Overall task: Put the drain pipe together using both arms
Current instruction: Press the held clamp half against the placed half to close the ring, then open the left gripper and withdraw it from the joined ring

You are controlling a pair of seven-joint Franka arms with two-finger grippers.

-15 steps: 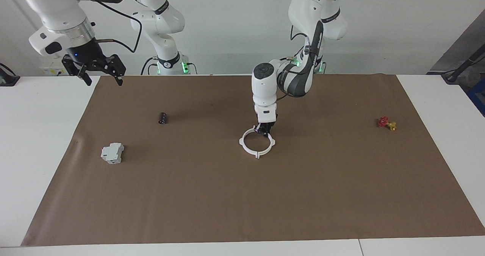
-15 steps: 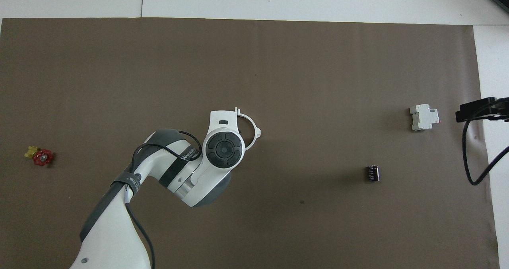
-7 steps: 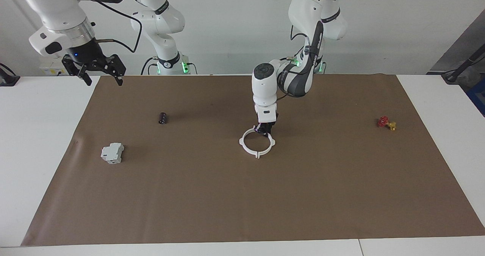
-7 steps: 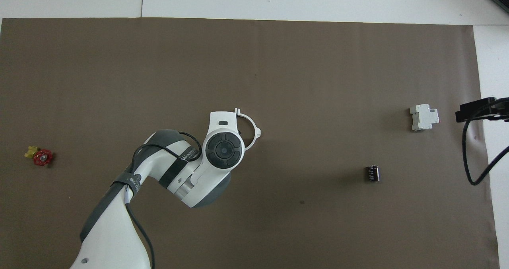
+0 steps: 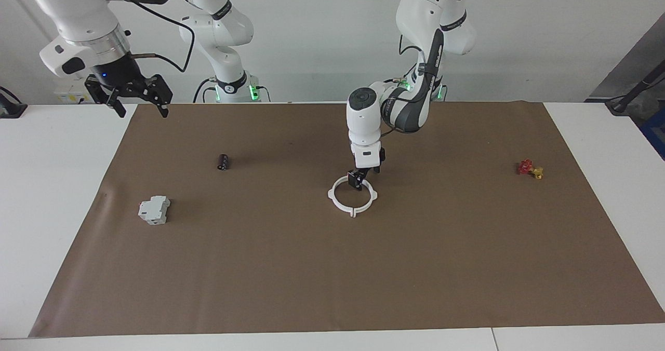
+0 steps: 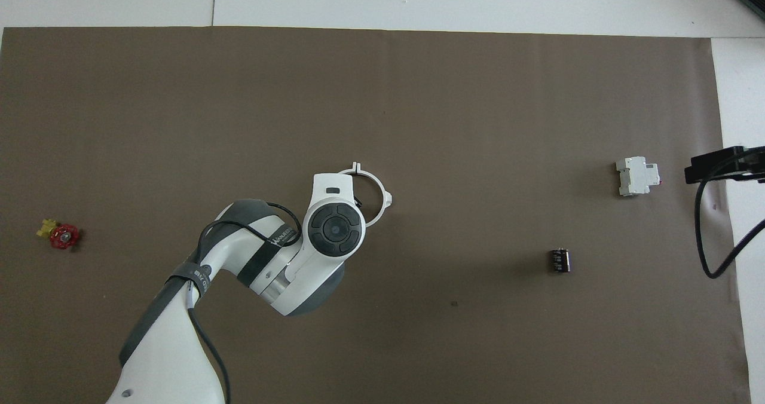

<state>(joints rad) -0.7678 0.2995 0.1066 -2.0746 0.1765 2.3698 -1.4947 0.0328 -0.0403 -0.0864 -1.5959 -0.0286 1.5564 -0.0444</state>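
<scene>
While ring (image 5: 353,196) lies joined on mat (image 5: 332,268), left gripper (image 5: 360,179) over its rim, fingers parted, empty: lift straight, avoid snagging. Right gripper (image 5: 138,94) waits open over mat corner.

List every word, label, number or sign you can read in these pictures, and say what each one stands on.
No text can be read for certain.
Dark strap on the left arm, overhead view: white lettering, too small to read.
Dark joint band on the right arm, facing view: pale printing, too small to read.
Grey block: no legible marking.
Small black cylinder: pale marks, unreadable.
</scene>
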